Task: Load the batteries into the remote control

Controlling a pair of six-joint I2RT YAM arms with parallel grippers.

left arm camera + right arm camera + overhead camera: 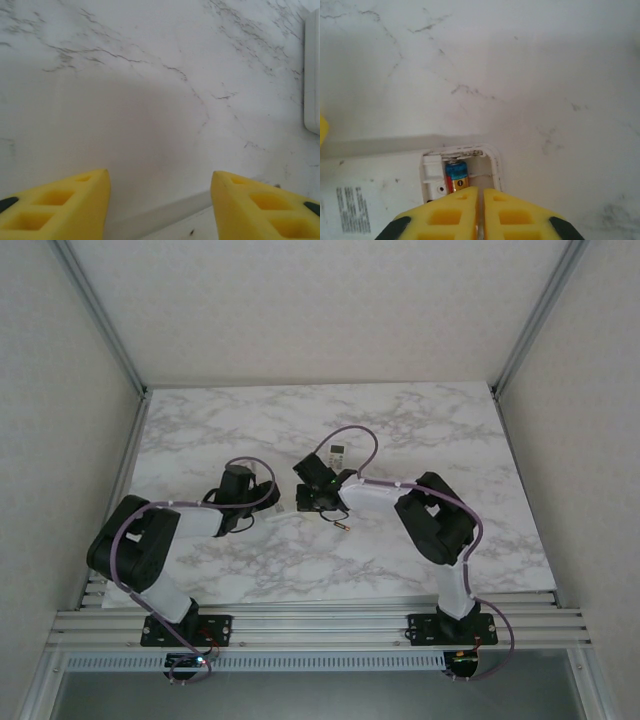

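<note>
From where I stand, the step in hand looks like seating a cell in the remote. The remote lies flat on the desk with its back up and its compartment uncovered. One battery, blue and gold with a red strip, already lies in the left-hand slot, and the slot beside it looks bare.

To do this well, I'd press straight down along the cell's length, not at one end, so it drops level against the contacts rather than popping up. The remote must not slide, so the other arm ought to brace its body while the push goes in. A light touch should be enough. It's worth checking that the cell lies flat before fetching the next one.

The right claw has its yellow fingers pressed together with only a thin slit between them. Its tips are just over the near end of the seated battery. I can't see anything pinched in it, and I can't tell whether it is actually touching the cell.

The left claw is spread wide and grips nothing, with an edge of the remote showing low between its fingers. From above, what seems to be a loose cell lies on the desk near the right arm.
</note>
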